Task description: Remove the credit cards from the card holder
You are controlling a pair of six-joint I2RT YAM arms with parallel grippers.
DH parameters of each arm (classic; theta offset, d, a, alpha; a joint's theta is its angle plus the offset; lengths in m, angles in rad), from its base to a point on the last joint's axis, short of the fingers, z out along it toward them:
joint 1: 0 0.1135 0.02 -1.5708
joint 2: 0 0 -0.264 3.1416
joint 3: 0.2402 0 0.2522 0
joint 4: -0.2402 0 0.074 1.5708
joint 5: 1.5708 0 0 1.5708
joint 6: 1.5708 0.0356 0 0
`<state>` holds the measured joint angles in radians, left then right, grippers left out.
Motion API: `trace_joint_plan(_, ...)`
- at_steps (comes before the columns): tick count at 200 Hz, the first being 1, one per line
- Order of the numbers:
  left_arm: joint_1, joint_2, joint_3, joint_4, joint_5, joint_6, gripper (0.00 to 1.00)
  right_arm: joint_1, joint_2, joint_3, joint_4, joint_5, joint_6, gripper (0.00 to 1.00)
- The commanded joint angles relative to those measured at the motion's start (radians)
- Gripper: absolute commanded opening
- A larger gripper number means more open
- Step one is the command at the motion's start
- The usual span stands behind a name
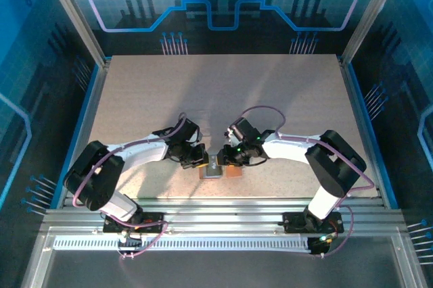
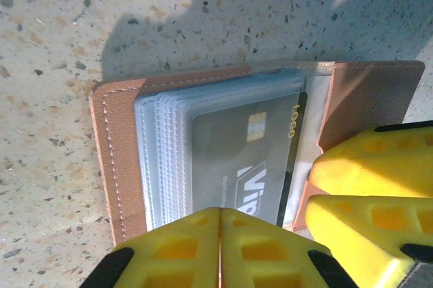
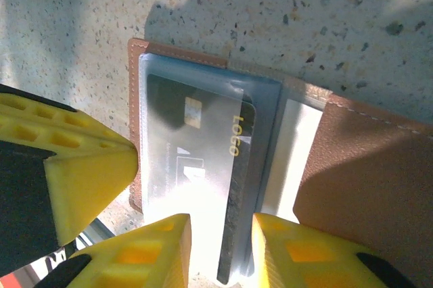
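Observation:
The salmon-pink card holder lies open and flat near the table's front edge, between both grippers. In the left wrist view the card holder shows its pale blue-grey pockets, and one dark credit card with a chip and gold lettering sits under a clear pocket. My left gripper is shut, its tips together over the pocket side. In the right wrist view my right gripper stands open. The dark credit card still lies inside the clear pocket, touching neither finger.
The holder's bare flap lies to the right of the pockets. A left-gripper finger crowds the holder's other side. Right-gripper fingers press close in the left wrist view. The aluminium rail runs just in front; the speckled table stretches behind.

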<state>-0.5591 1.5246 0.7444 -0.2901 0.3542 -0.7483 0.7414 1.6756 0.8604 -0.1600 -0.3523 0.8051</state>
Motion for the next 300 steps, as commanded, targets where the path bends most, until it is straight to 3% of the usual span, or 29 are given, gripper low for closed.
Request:
trace_joint_plan(1,0.006,-0.012,0.006,-0.052,-0.014,0.025,0.05,0.006,-0.013,0.006,0.025,-0.033,0.043,0.28)
trace_joint_plan(84,0.007,0.04,-0.035,-0.023,-0.025,0.028,0.0,-0.004,0.034,0.001,0.065,-0.091,0.082,0.27)
trace_joint_plan(199,0.009,0.023,-0.043,-0.029,-0.032,0.029,0.0,-0.002,0.073,0.013,-0.059,-0.014,0.03,0.26)
trace_joint_plan(300,0.012,0.023,-0.039,-0.027,-0.025,0.029,0.0,-0.002,-0.032,0.04,-0.095,0.032,0.025,0.26)
